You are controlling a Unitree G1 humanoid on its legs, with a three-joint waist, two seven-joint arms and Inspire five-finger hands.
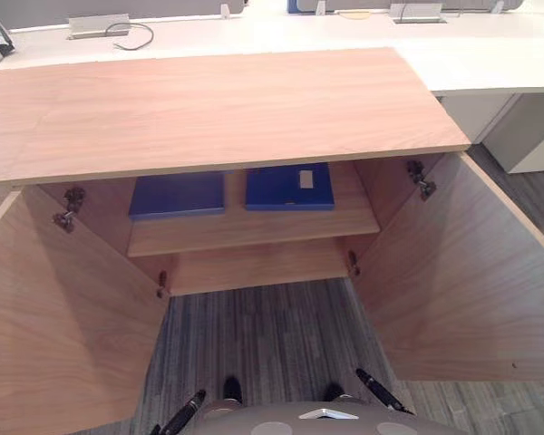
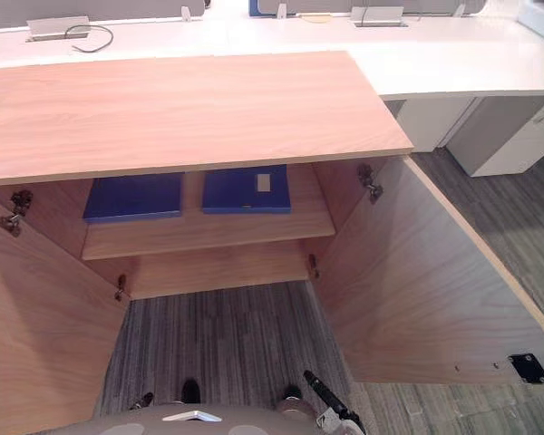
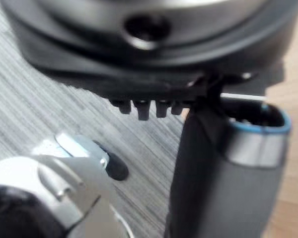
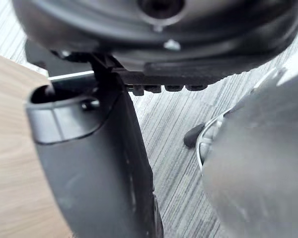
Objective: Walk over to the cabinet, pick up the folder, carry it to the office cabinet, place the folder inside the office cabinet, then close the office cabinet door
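Hanging low over the grey striped carpet floor (image 1: 272,335), the dark left robot hand (image 3: 208,173) and the dark right robot hand (image 4: 94,163) are both released. In each wrist view the fingers run out straight in a row beside the thumb, holding nothing, and light wood shows just beside each robot hand.

Past them stands the low light-wood cabinet (image 1: 208,109) with both doors swung wide toward the robot. The left wooden door (image 1: 63,326) and the right wooden door (image 1: 462,281) flank a strip of the floor. Dark metal hinges (image 1: 70,207) show at the upper inner corners of the doors.

Inside, a light-wood shelf (image 1: 254,237) spans the cabinet. Two folders lie flat on it, side by side and apart, their far parts hidden under the cabinet's top. The plain blue folder (image 1: 177,195) lies at the shelf's left end. The blue folder with a white label (image 1: 286,188) lies about midway along, with the shelf's right end and front edge bare.

Behind the cabinet runs a white table (image 1: 471,54). Near its far left corner sit a grey rectangular box (image 1: 98,24) and a looping grey cable (image 1: 136,38).
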